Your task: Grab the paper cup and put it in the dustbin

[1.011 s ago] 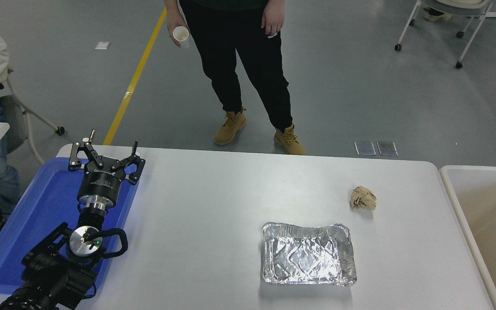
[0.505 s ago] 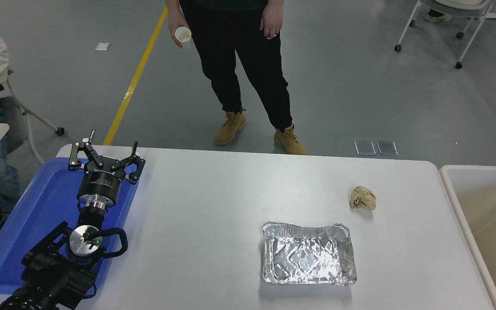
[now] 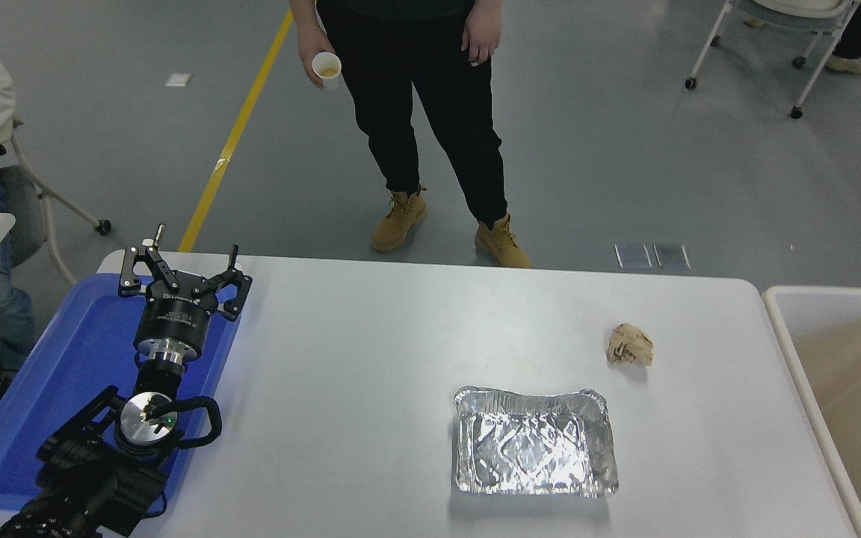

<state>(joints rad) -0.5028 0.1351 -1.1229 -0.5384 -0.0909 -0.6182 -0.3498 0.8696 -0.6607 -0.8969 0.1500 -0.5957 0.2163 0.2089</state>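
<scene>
The paper cup is in the standing person's hand; nothing of that kind stands on the white table point(image 3: 371, 351). The dustbin point(image 3: 803, 377), a large off-white bin with a beige inside, stands off the table's right end and is cut off by the picture's edge. My left gripper point(image 3: 182, 259) is parked at the lower left over the blue tray point(image 3: 79, 359), open and holding nothing. The right arm does not show.
A crumpled brown paper ball point(image 3: 630, 344) lies at the table's right. A silver foil tray point(image 3: 534, 441) sits near the front edge. A person point(image 3: 430, 112) stands beyond the far side, holding a small white cup point(image 3: 326, 67) in one hand.
The person's hand with the small cup has shifted slightly right and lower. My left arm and the things on the table have not moved.
</scene>
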